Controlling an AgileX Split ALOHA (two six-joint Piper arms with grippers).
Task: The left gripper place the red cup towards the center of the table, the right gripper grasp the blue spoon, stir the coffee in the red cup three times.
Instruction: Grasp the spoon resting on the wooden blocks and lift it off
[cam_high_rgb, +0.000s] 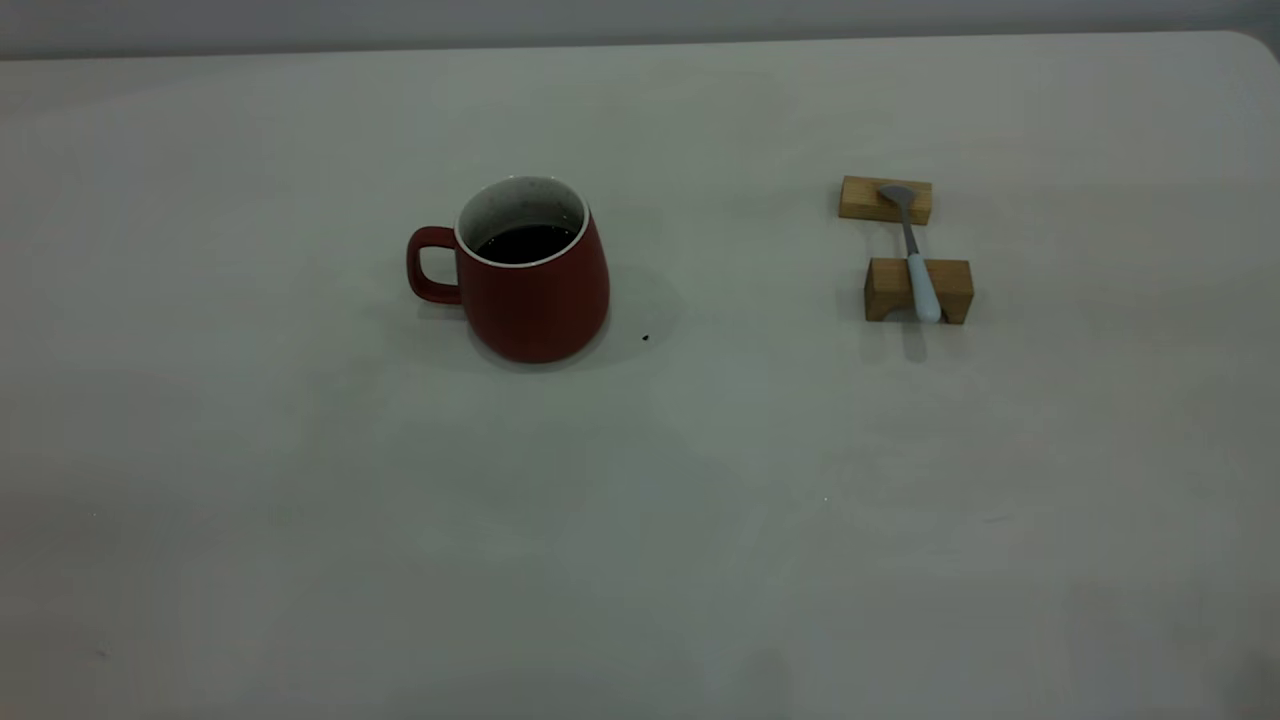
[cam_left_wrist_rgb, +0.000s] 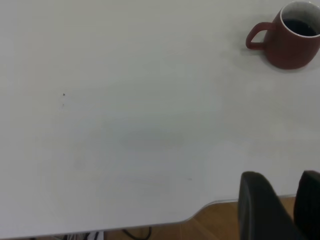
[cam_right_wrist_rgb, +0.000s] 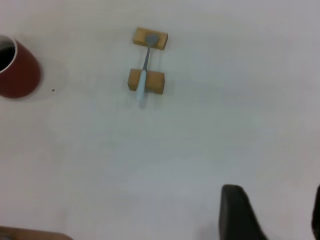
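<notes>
The red cup (cam_high_rgb: 535, 290) stands upright left of the middle of the table (cam_high_rgb: 640, 520), handle pointing left, with dark coffee (cam_high_rgb: 527, 243) inside. To its right the blue spoon (cam_high_rgb: 915, 255) lies across two wooden blocks, bowl on the far one. Neither arm shows in the exterior view. In the left wrist view the left gripper (cam_left_wrist_rgb: 282, 182) hangs by the table's edge, far from the cup (cam_left_wrist_rgb: 292, 42), fingers parted and empty. The right gripper (cam_right_wrist_rgb: 275, 200) hovers over bare table, well away from the spoon (cam_right_wrist_rgb: 144, 75), open and empty.
The far wooden block (cam_high_rgb: 885, 199) and the near notched block (cam_high_rgb: 918, 290) carry the spoon. A tiny dark speck (cam_high_rgb: 645, 338) lies right of the cup. The table's edge (cam_left_wrist_rgb: 150, 223) and wooden floor (cam_left_wrist_rgb: 215, 225) show in the left wrist view.
</notes>
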